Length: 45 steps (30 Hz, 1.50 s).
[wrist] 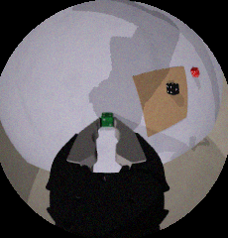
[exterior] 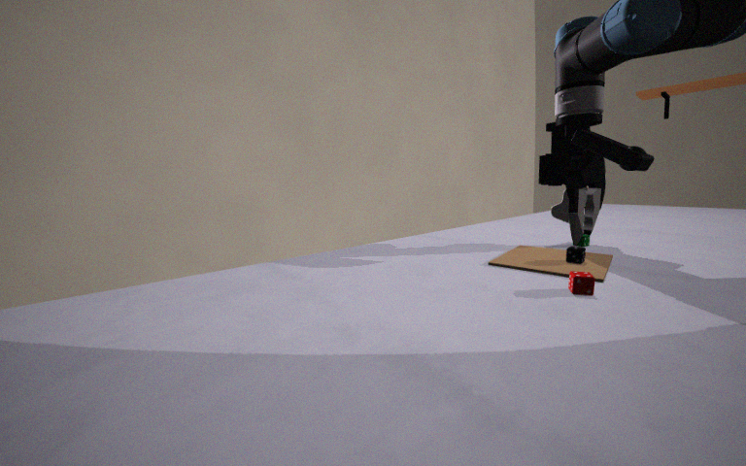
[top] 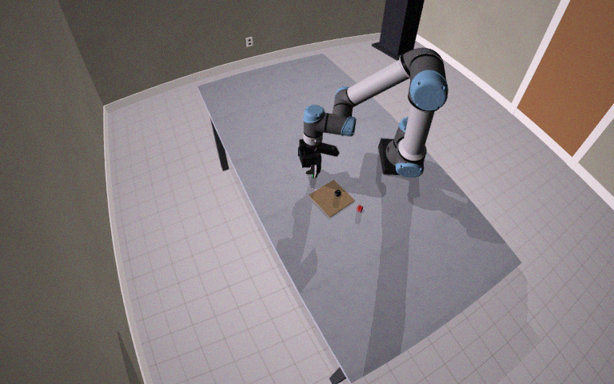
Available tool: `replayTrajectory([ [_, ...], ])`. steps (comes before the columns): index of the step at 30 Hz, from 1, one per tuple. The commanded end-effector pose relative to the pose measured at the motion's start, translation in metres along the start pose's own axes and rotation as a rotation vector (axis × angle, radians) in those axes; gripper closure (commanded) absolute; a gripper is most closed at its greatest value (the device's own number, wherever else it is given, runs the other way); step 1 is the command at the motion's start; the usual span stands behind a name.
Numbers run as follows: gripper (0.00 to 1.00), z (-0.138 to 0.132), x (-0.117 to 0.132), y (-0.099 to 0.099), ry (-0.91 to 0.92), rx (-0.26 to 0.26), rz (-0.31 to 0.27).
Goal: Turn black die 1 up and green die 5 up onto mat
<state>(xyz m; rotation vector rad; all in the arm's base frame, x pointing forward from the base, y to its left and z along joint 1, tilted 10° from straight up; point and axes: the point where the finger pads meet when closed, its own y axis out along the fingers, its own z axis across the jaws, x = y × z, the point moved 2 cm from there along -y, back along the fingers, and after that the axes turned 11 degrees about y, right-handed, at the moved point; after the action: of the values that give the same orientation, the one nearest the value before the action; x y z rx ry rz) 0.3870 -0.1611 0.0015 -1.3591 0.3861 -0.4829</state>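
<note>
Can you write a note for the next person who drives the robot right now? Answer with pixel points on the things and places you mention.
Gripper (top: 313, 174) (exterior: 581, 238) (wrist: 107, 118): looks shut on the green die (top: 313, 176) (exterior: 586, 239) (wrist: 107, 119), off the mat (top: 327, 205) (exterior: 519, 257) (wrist: 156, 111).
Black die (top: 337, 193) (exterior: 575, 254) (wrist: 172, 88): on the mat.
Red die (top: 359, 208) (exterior: 581, 282) (wrist: 194, 72): off the mat, beside it.
Done: black die is on the mat; I can't tell its top number.
Left: green die onto the mat, 5 up, flat. Check black shows 1. Don't change red's top number.
</note>
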Motion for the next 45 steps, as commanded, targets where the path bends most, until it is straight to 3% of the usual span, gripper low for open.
replayTrajectory([
  [1,0.97,0.000,0.000,0.000,0.000,0.000,-0.001],
  [34,0.97,0.000,0.000,-0.002,0.000,0.000,-0.001],
  [39,0.97,0.000,0.000,-0.017,0.000,0.000,-0.001],
  [45,0.97,0.000,0.000,-0.052,0.000,0.000,-0.001],
])
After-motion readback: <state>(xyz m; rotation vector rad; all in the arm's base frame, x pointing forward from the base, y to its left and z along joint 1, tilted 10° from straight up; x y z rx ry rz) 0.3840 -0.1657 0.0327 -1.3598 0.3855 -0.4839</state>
